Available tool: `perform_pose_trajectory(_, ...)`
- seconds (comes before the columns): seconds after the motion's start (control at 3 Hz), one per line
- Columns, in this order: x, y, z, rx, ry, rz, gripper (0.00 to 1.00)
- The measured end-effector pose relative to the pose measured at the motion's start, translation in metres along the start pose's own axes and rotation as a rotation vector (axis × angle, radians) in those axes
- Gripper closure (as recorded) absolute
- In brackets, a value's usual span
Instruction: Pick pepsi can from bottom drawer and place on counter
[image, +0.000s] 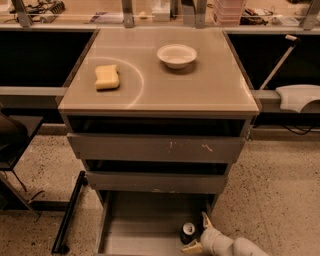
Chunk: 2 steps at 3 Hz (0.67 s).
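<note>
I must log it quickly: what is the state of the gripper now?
Gripper: open, low at the bottom drawer, fingers beside the pepsi can, not holding it.

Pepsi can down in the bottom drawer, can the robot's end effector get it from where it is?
Probably yes. The end effector sits low at the right, open and right beside the pepsi can. The bottom drawer is pulled out, and nothing lies between the two.

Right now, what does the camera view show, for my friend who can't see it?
The robot's open tool sits right beside a pepsi can in the pulled-out bottom drawer. Above, the tan counter holds a white bowl and a yellow sponge.
</note>
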<state>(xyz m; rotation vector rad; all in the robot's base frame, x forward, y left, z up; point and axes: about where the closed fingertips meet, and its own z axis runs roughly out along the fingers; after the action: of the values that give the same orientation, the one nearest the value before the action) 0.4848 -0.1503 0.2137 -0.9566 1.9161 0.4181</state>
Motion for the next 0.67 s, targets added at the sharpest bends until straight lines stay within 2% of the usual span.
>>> perform_pose_trajectory(0.33,0.0138,0.0059,0.0229,-0.024,-0.011,0.029,0.0)
perform_pose_trajectory(0.67,0.0138,0.006,0.0229,-0.024,-0.011,0.029,0.0)
